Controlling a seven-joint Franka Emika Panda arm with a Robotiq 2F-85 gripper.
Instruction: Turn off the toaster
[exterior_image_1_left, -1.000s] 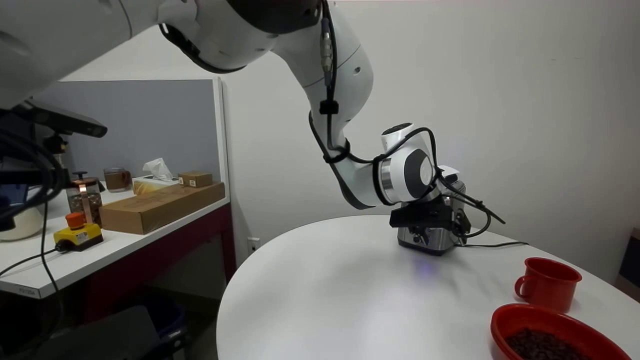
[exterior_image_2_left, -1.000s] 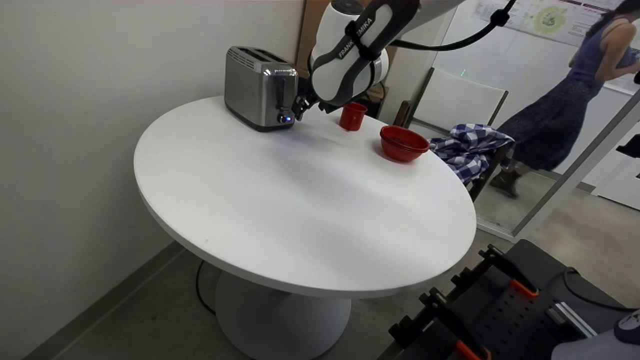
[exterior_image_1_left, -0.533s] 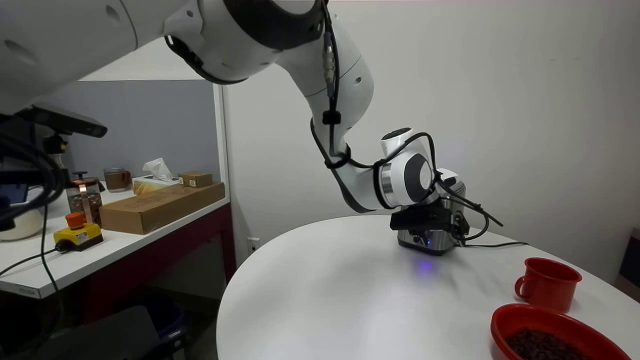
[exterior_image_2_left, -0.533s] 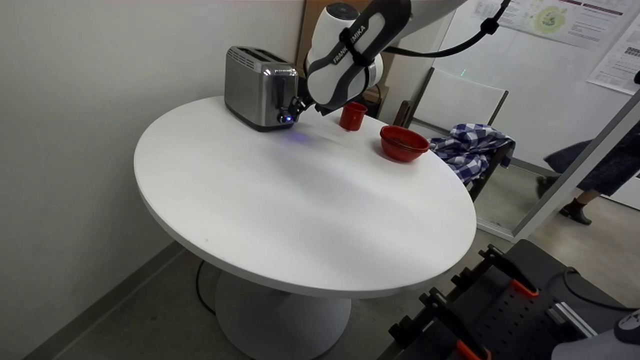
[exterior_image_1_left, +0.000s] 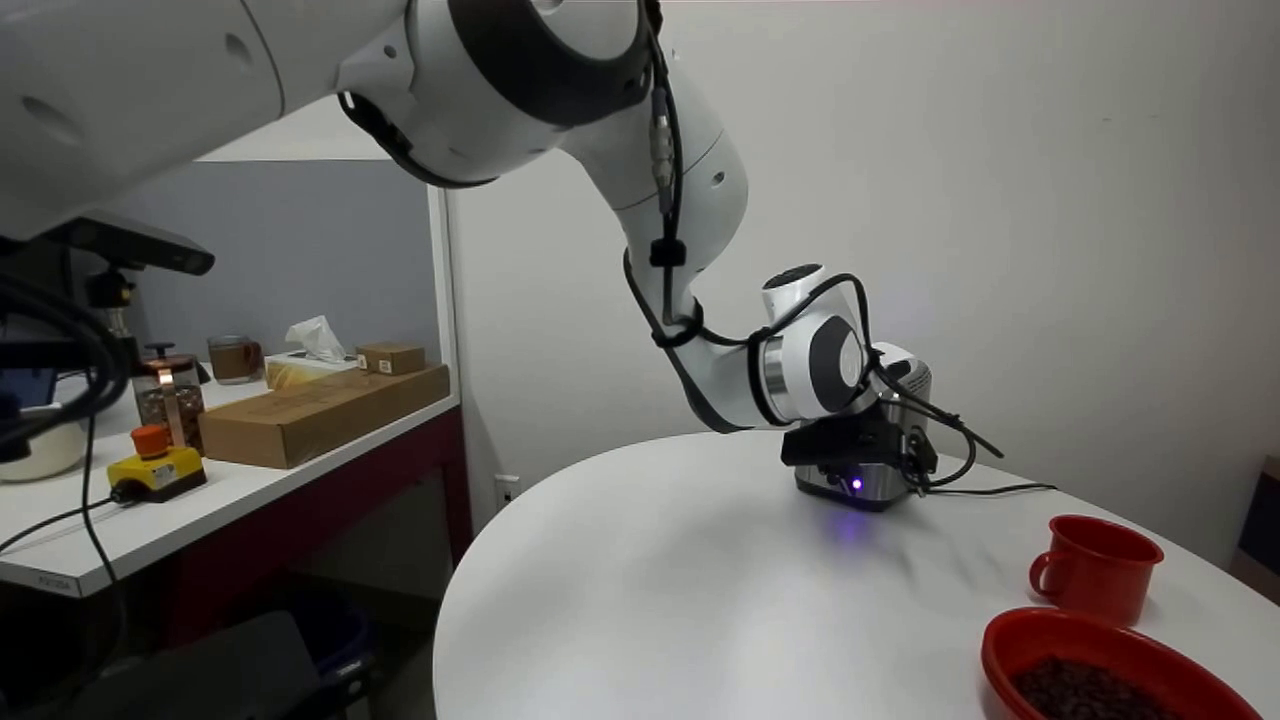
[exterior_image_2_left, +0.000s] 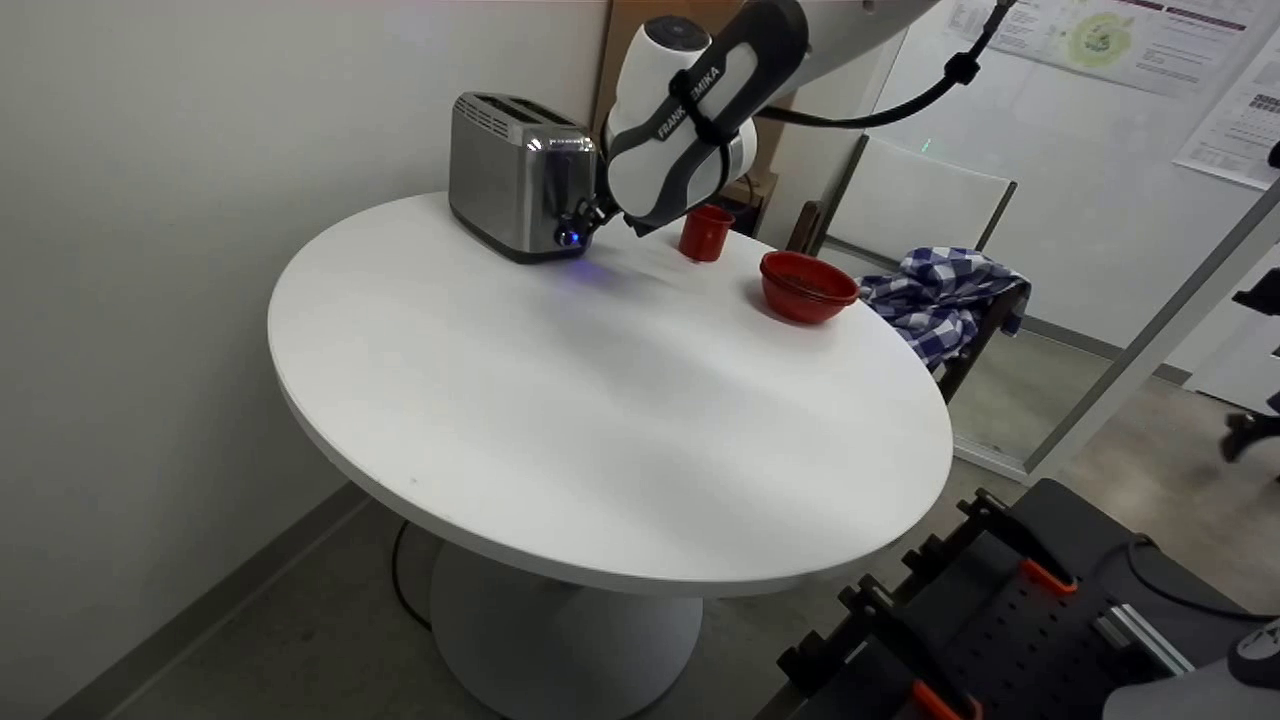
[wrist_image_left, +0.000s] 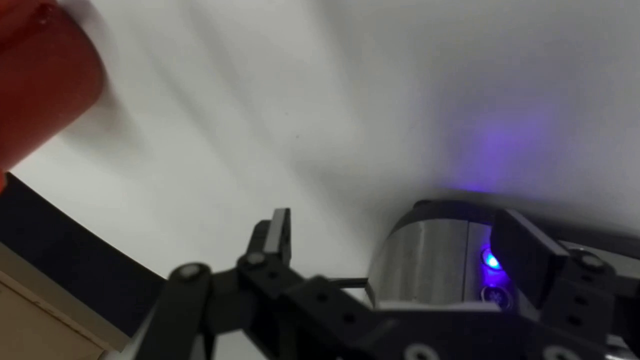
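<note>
The silver two-slot toaster (exterior_image_2_left: 500, 170) stands on the round white table, near the wall. Its front lower corner shows a lit blue button light, and a second dark button shows beside it in the wrist view. In an exterior view the arm hides much of the toaster (exterior_image_1_left: 885, 485). My gripper (exterior_image_2_left: 597, 212) is at the toaster's control side, low near the light. In the wrist view my gripper (wrist_image_left: 397, 239) is open, with the toaster's metal corner (wrist_image_left: 425, 260) between its fingers. The right finger partly covers the lit button; I cannot tell whether it touches.
A red mug (exterior_image_1_left: 1098, 568) and a red bowl (exterior_image_1_left: 1010, 650) with dark contents stand on the white table (exterior_image_2_left: 600, 420). The wall (exterior_image_2_left: 250, 120) is close behind the toaster. A power cord (exterior_image_1_left: 990, 490) runs from the toaster. A chair with checked cloth (exterior_image_2_left: 940, 290) stands beyond the table.
The arm and gripper have moved down and a little toward the toaster's front controls. The blue light now shows more clearly below the gripper in an exterior view. A person has walked almost out of view.
</note>
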